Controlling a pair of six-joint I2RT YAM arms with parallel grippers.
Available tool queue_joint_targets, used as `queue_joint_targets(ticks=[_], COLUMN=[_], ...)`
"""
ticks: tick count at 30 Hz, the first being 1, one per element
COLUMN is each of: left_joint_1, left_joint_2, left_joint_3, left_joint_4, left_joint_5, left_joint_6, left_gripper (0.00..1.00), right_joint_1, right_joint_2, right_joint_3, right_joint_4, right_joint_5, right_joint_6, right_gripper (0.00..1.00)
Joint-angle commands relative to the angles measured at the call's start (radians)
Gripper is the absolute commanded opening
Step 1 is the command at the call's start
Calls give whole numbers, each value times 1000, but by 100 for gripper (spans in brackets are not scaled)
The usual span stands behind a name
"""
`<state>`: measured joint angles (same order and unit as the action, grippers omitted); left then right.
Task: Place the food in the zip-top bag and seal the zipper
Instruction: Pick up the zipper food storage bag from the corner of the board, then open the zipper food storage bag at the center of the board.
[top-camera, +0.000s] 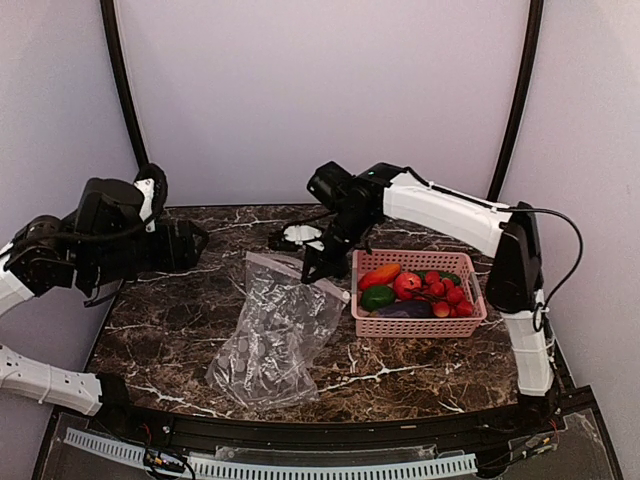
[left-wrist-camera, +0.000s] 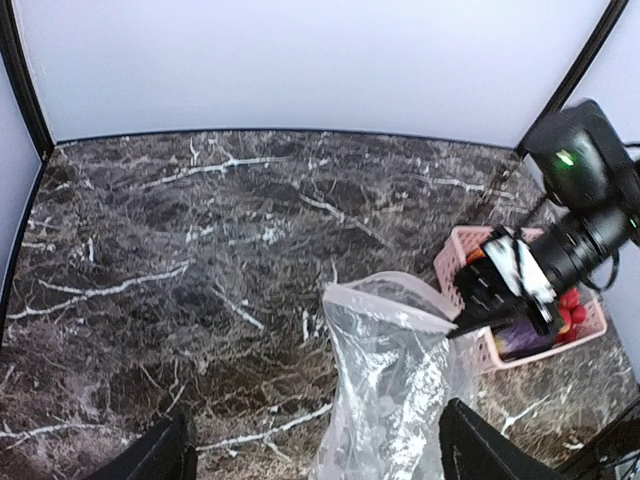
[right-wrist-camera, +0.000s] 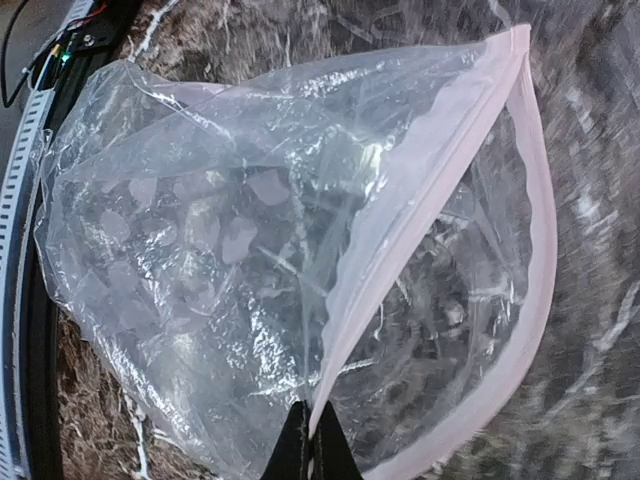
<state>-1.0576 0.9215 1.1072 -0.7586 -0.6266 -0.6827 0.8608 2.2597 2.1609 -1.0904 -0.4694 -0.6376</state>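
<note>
The clear zip-top bag (top-camera: 275, 330) lies in the middle of the marble table, its mouth toward the back and held apart. My right gripper (top-camera: 318, 268) is shut on one lip of the mouth; in the right wrist view its fingertips (right-wrist-camera: 310, 452) pinch the whitish zipper (right-wrist-camera: 420, 200) strip, and the bag (right-wrist-camera: 200, 260) looks empty. The food sits in a pink basket (top-camera: 420, 325): an orange-red piece (top-camera: 381, 275), a green pepper (top-camera: 377, 297), and several red berries (top-camera: 450, 295). My left gripper (top-camera: 200, 243) hangs open to the left, above the table, with nothing between its spread fingers (left-wrist-camera: 165, 455).
The pink basket (left-wrist-camera: 455, 255) stands just right of the bag, close to the right arm. Nothing lies at the back of the table behind the bag. Walls enclose the table at the back and sides.
</note>
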Motion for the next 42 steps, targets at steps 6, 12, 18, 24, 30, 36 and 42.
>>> queue_joint_targets(ticks=[6,12,18,24,30,36,42], left_joint_1=[127,173,174,174,174,174,174], left_joint_2=[321,501,565,604,652,706,725], left_joint_3=[548,791,814,828,873,901,897], left_joint_4=[-283,-358,-375,-400,-382,-403,-444], left_joint_5=[199,411,594,548,500,518,494], left_joint_6=[308,357,387,455,531,568,560], left_gripper=[79,74,72,67,63,57,47], right_joint_1=[130,186,210,241,283,310,322], right_joint_2=[-359,-379,-372,-380,-387,-392,-405], right_joint_3=[-200,-196,-200,-197,-193,-179,-188], right_joint_4=[159,174,177,160,139,135,130], right_joint_5=[398,524,549,558,575,597,609], right_joint_6=[-564,-683,-686,-683,-683,-676,-664], right_gripper=[0,0,0,0,0,0,0])
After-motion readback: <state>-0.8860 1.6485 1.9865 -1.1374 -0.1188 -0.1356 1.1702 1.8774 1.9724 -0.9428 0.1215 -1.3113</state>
